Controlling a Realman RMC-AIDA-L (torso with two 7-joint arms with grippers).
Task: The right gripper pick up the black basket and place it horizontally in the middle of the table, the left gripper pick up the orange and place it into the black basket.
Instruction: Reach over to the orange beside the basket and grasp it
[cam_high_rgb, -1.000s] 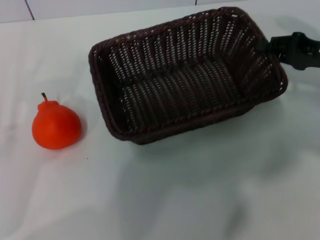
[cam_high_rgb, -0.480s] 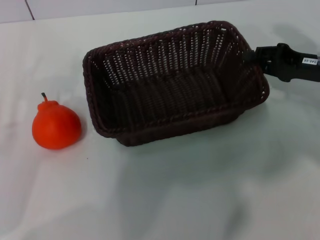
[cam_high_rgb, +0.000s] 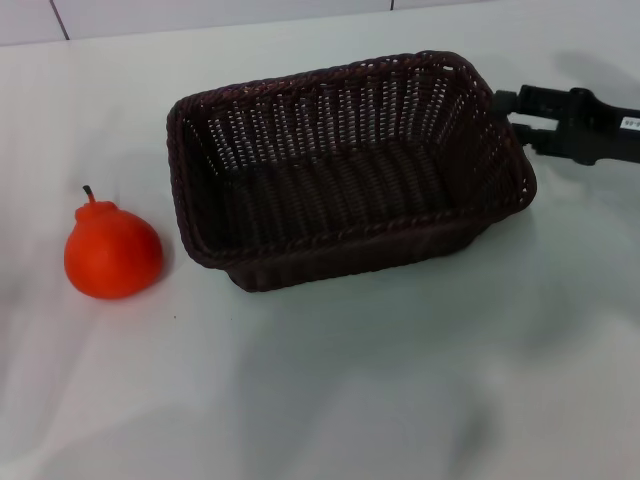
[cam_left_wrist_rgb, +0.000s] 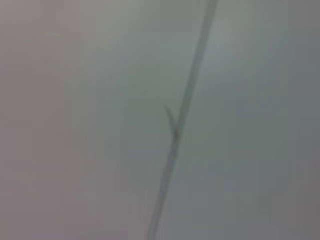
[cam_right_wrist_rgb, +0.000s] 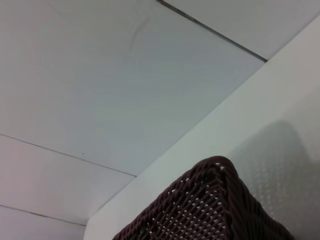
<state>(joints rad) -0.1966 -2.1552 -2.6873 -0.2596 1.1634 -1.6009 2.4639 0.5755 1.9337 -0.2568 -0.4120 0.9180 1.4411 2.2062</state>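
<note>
black basket first, since it is the biggest thing on the white bench: it sits flat on its base near the middle of the bench, long side running roughly across the head view, a little skewed, open side up and nothing inside it. its far right corner also shows in the right wrist view, with bare bench and wall panels beyond. judging by how it lies, the first half of the job looks nearly finished or finished; the basket reads as horizontal and about central.

right claw comes next in size: it reaches in from the right edge of the head view, its slim black fingers spread apart just outside the basket's right end wall, at or barely off the rim. i read it as open and gripping nothing, though whether a fingertip touches the weave i cannot tell.

orange is smallest: it stands upright on the bench well to the left of the basket, stem up, untouched and apart from everything.

left claw appears in no view; its wrist camera shows only a blurred pale surface with a thin dark line, so i cannot say whether it is open or closed.

what is left, as i judge it: right arm clears away, then the whole orange half of the task.
</note>
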